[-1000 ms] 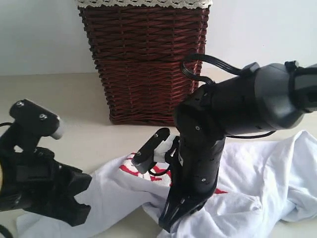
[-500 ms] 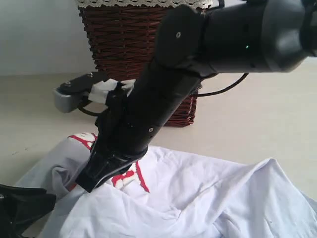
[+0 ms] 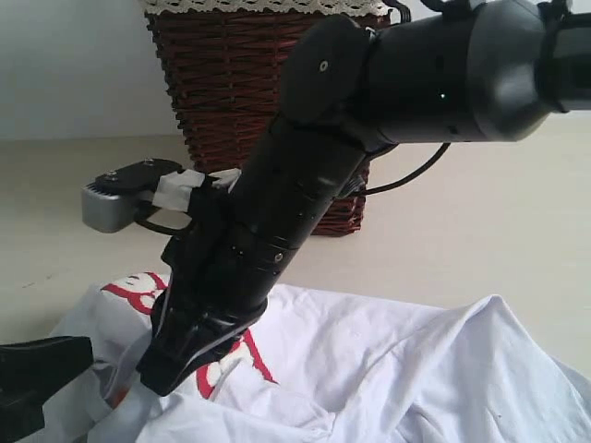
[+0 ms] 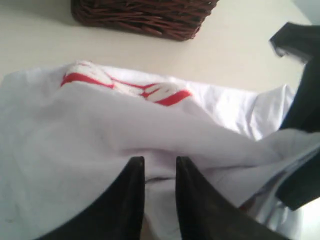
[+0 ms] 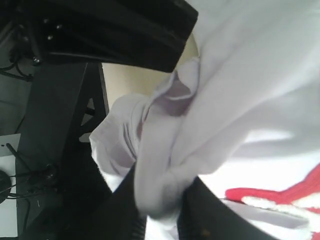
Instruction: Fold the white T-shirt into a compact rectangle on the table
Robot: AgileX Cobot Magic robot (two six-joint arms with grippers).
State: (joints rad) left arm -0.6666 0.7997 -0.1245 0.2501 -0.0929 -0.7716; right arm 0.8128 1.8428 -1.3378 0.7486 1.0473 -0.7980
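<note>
The white T-shirt lies rumpled across the near part of the table, with its red lettered band at the left. My right gripper has reached across to the left side and is shut on a bunched fold of the white T-shirt, which fills the gap between its fingers. My left gripper sits low at the near left. In its wrist view its two black fingers stand close together, with nothing pinched between them.
A dark brown wicker basket with a lace-trimmed liner stands at the back centre, just behind my right arm. Bare table stretches to the right of it and at the left.
My right arm has swung from the right side across to the left, dragging the shirt with it. The red band has shifted left. My left gripper has stayed at the near left corner.
</note>
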